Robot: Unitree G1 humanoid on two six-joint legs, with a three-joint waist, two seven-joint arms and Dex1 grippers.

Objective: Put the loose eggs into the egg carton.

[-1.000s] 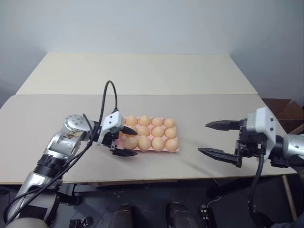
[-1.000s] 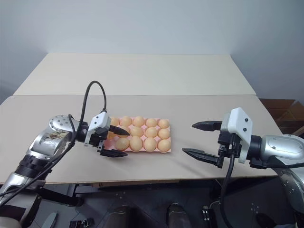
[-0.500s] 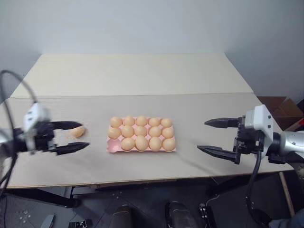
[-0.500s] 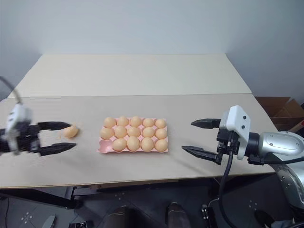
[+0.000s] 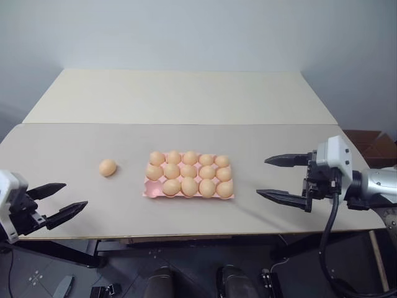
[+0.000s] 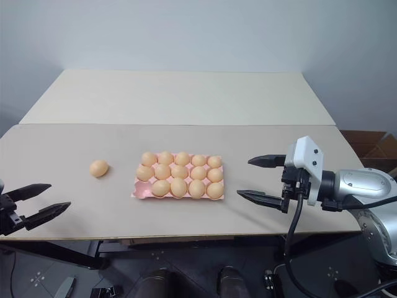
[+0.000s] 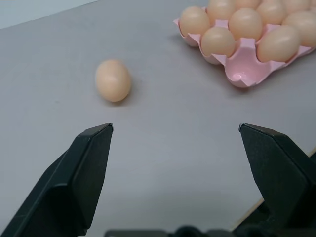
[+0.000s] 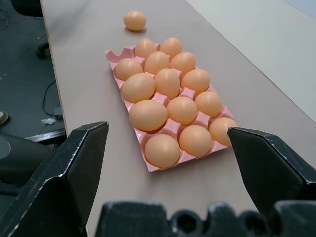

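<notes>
Left eye view: loose egg [image 5: 107, 167] left of egg carton [image 5: 149, 192]; left gripper [image 5: 56, 202] and right gripper [image 5: 283, 179] jaws spread, empty.

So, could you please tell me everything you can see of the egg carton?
The egg carton is a flat, pale pink rectangular tray, looking like moulded pulp or plastic, with three rows of five cups. It lies flat on the table, near the front edge. Fourteen cups hold tan-orange eggs; the near corner cup on the robot's left is empty. One loose egg lies apart on the table, to the carton's left. Neither gripper touches the carton.
</notes>
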